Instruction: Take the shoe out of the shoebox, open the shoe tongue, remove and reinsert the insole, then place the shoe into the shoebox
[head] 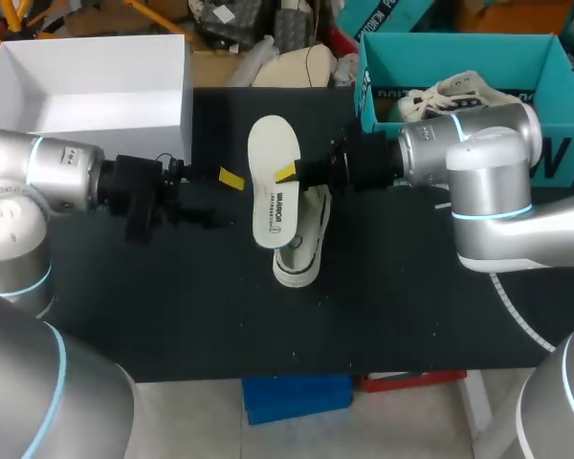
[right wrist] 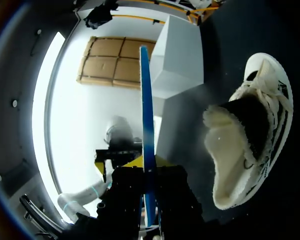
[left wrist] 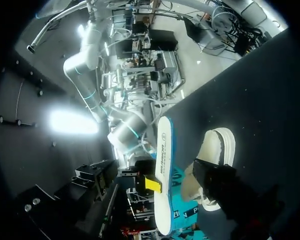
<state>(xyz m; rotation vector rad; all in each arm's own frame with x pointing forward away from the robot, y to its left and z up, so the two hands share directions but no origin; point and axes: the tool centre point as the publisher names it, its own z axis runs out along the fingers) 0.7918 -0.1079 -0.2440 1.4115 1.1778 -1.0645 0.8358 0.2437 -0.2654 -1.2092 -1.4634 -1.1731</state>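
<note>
Shoe [head: 301,244] lies on the black table [head: 172,316], opening exposed, likely waiting for reinsertion. Just above it, right gripper [head: 289,174] is clamped on the insole [head: 273,196], holding it lifted clear of the shoe. Left gripper [head: 220,196] sits just beside the insole, fingers spread and empty, probably to assist. Farther back are the teal shoebox [head: 555,86] and white box [head: 86,105]

Raised insole [head: 273,163] directly over shoe [head: 306,251].
</note>
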